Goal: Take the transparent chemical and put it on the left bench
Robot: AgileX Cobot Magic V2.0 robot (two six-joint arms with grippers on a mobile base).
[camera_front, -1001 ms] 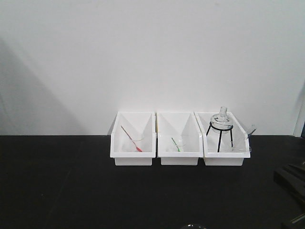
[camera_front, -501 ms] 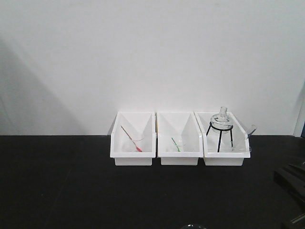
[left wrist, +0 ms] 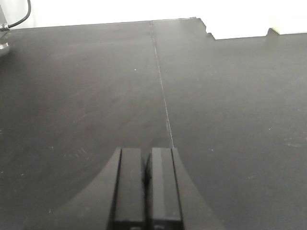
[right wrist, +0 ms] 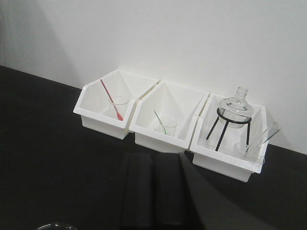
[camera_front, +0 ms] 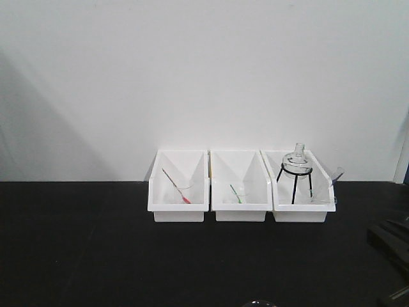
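The transparent chemical is a clear pipette that leans out of a small beaker in the rightmost of three white bins. It also shows in the right wrist view. My right gripper is shut and empty. It is well above the black benchtop, just in front of the middle bin and apart from the pipette. My left gripper is shut and empty over bare black benchtop. No sink or blue cabinet fronts show, so the left bench is out of view.
The left bin holds a red-tipped pipette. The middle bin holds a green-tipped pipette. A glass flask on a black tripod shares the right bin. A glass rim shows at the bottom edge. A white wall stands behind the bins.
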